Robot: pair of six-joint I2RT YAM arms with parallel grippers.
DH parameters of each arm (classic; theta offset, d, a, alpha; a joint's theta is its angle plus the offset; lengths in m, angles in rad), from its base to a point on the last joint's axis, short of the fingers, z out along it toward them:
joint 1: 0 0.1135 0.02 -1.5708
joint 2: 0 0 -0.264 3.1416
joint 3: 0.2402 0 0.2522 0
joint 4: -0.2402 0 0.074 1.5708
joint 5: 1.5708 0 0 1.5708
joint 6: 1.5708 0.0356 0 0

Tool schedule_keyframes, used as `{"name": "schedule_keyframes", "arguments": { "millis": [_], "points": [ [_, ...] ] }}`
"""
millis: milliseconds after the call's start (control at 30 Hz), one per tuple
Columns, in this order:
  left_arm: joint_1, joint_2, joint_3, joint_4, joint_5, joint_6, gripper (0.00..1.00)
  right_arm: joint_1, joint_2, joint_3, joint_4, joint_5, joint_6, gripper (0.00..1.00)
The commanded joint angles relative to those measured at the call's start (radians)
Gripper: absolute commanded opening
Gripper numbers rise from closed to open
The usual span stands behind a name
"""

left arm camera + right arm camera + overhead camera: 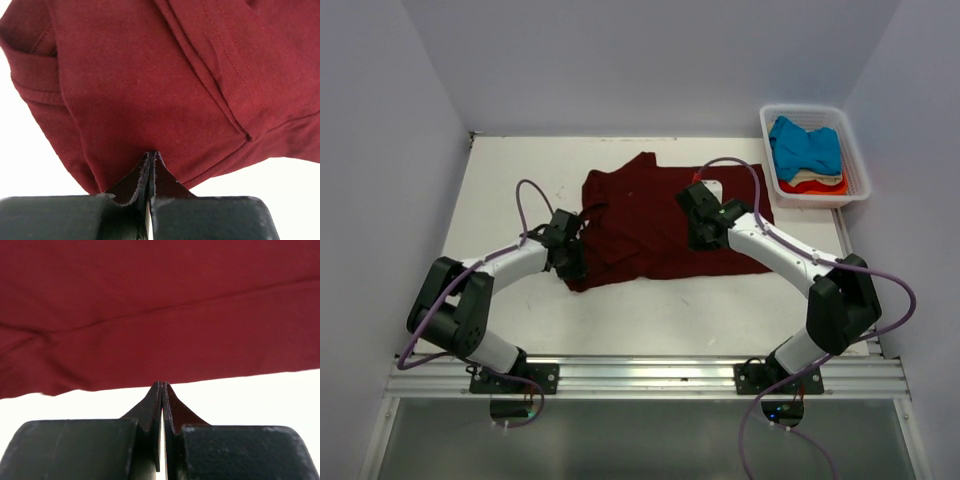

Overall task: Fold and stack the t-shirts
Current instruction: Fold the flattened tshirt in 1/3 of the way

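A dark maroon t-shirt lies spread and partly folded on the white table. My left gripper is at the shirt's near left edge. In the left wrist view its jaws are shut, and their tips pinch the maroon cloth just above its hem. My right gripper is over the shirt's right half. Its jaws are shut too, and their tips hover empty above the maroon cloth.
A white slatted basket stands at the back right corner. It holds a bright blue t-shirt on top of a cream one and an orange-red one. Grey walls close in the table on three sides.
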Motion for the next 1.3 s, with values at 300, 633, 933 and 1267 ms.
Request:
{"name": "schedule_keyframes", "arguments": {
  "millis": [300, 633, 933, 1267],
  "points": [
    [0.056, 0.009, 0.049, -0.209, -0.336, -0.009, 0.0, -0.155, -0.026, -0.172, -0.046, 0.094, 0.041, 0.0],
    [0.103, 0.018, 0.076, -0.245, -0.359, 0.026, 0.0, -0.201, 0.037, -0.212, -0.003, 0.079, 0.024, 0.0],
    [0.123, 0.003, 0.082, -0.273, -0.365, 0.052, 0.0, -0.207, 0.092, -0.286, 0.046, 0.048, 0.023, 0.0],
    [0.186, -0.039, 0.045, -0.282, -0.346, 0.082, 0.0, -0.215, 0.152, -0.347, 0.047, 0.004, 0.021, 0.0]
  ]
}}
